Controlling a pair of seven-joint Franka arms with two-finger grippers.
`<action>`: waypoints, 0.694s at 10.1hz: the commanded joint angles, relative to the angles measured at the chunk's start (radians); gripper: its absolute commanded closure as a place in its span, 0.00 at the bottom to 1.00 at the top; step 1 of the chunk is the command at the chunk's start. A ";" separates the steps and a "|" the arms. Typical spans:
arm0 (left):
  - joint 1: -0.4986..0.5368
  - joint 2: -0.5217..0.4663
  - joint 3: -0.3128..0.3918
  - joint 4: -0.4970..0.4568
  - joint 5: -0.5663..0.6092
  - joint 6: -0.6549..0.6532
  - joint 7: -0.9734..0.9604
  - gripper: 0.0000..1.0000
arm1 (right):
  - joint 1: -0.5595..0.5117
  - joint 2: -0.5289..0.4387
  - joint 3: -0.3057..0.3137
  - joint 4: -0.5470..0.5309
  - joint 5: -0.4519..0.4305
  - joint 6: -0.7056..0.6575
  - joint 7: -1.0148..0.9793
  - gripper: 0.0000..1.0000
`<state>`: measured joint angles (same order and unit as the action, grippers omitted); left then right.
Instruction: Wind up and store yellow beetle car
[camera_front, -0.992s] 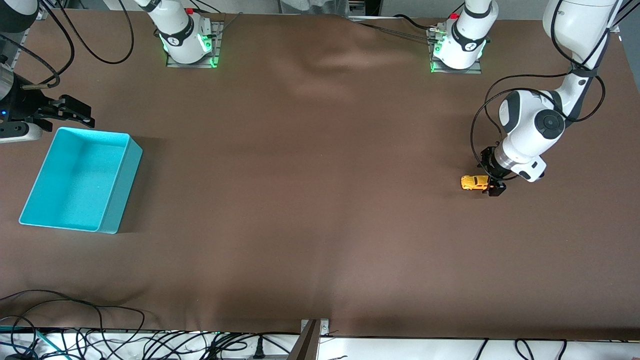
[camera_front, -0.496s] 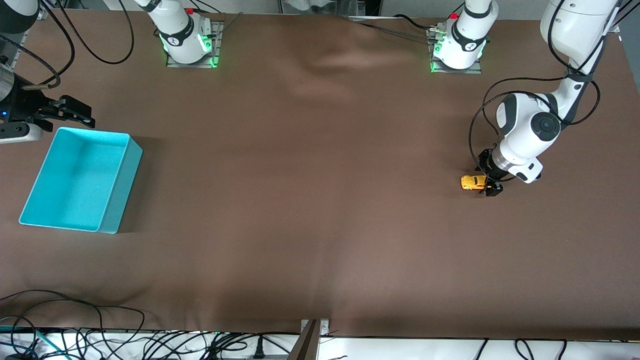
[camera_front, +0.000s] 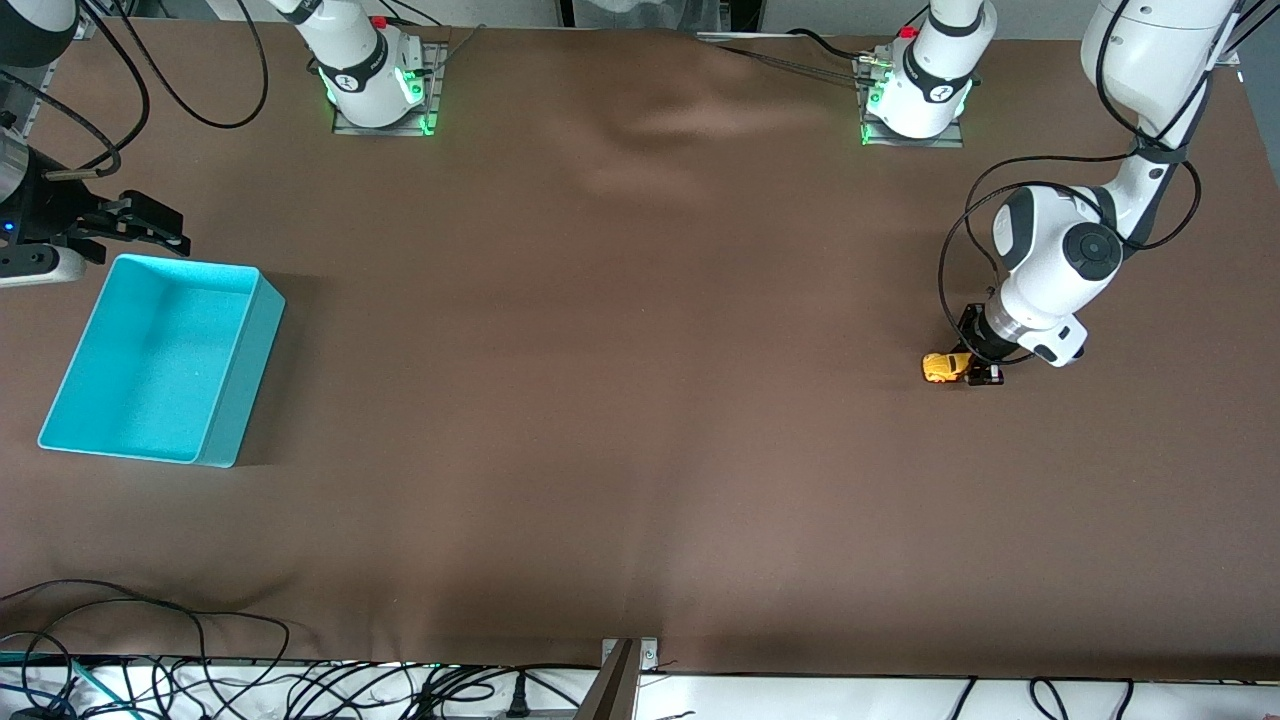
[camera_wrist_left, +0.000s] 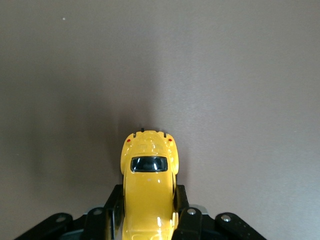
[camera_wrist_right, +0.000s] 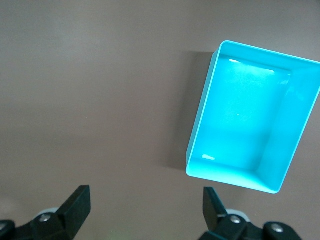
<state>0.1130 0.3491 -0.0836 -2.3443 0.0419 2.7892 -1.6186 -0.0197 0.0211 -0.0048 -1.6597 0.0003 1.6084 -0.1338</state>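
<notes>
The yellow beetle car rests on the brown table toward the left arm's end. My left gripper is down at the table and shut on the car's body. In the left wrist view the car sits between the two black fingers, which press against its sides, and its window end sticks out past them. My right gripper waits open and empty beside the teal bin at the right arm's end. Its spread fingers show in the right wrist view.
The teal bin is open-topped and empty. Brown cloth covers the table between the bin and the car. Cables lie along the table edge nearest the front camera.
The left gripper's fingers have closed in on the sides of the yellow car, which has stayed about where it was. The right arm has not moved.
</notes>
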 joint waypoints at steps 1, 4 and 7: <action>-0.016 -0.065 -0.037 -0.009 0.041 -0.016 -0.044 1.00 | 0.003 0.003 0.000 0.011 0.000 -0.008 -0.006 0.00; -0.029 -0.064 -0.134 0.000 0.039 -0.098 -0.087 1.00 | 0.003 0.003 0.000 0.011 0.000 -0.007 -0.006 0.00; -0.084 -0.029 -0.139 0.000 0.041 -0.100 -0.168 1.00 | 0.003 0.003 0.000 0.012 0.000 -0.007 -0.006 0.00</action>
<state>0.0362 0.3111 -0.2258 -2.3460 0.0468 2.7020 -1.7364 -0.0193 0.0211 -0.0044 -1.6597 0.0003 1.6085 -0.1338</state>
